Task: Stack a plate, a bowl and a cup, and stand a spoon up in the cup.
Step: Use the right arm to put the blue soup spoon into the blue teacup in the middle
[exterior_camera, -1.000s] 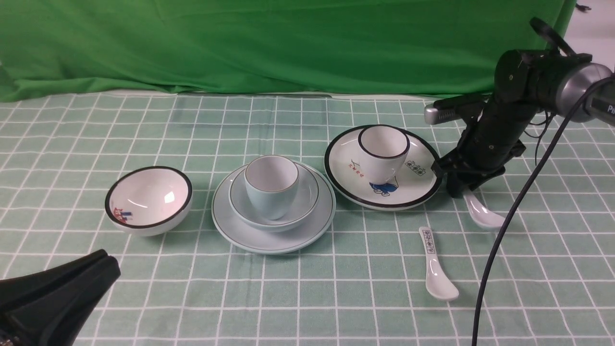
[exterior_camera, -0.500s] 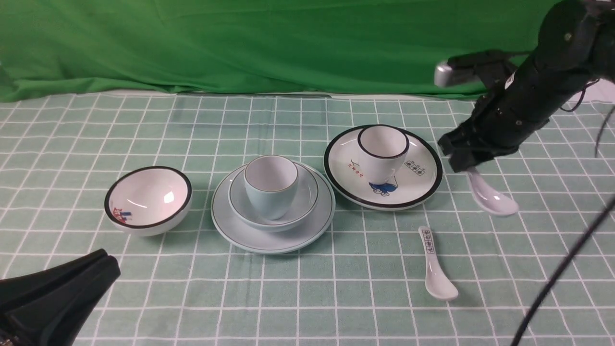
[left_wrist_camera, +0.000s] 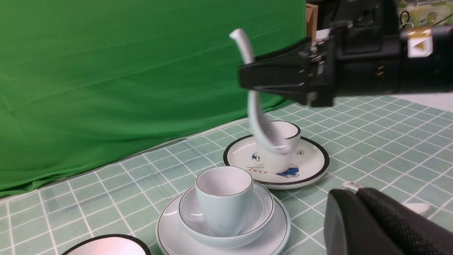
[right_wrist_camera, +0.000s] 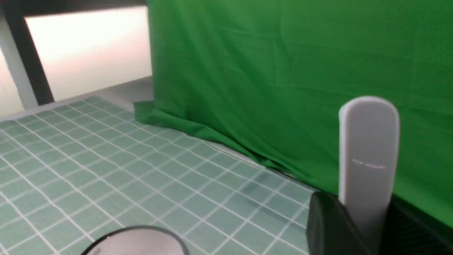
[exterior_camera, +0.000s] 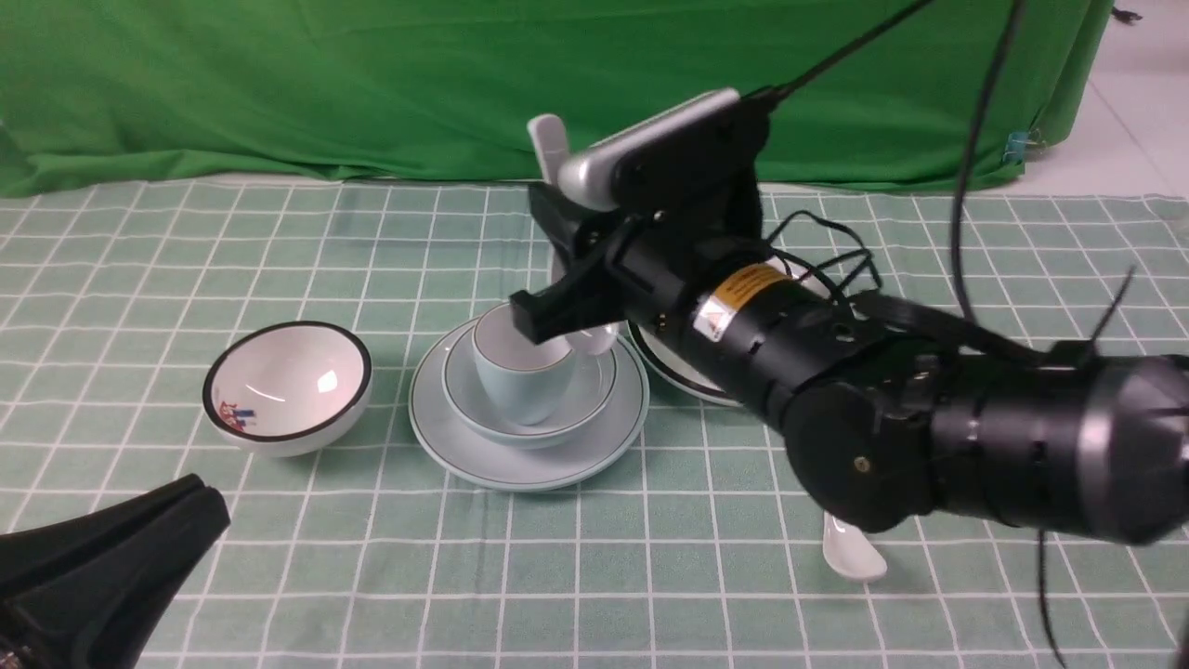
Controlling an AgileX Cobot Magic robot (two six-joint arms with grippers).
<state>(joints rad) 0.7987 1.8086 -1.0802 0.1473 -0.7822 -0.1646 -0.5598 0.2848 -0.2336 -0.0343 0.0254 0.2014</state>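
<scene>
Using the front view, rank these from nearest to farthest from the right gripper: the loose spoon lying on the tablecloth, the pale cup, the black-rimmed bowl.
From the right gripper:
1. Pale cup: just below it, in the stack.
2. Black-rimmed bowl: off to the left.
3. Loose spoon: to the right and nearer the camera, partly hidden by the arm.

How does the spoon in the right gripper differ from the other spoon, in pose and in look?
The held spoon is upright in the air, while the other spoon lies on the table. The held spoon's handle looks plain; the other spoon's handle bears dark characters. Both are white.
</scene>
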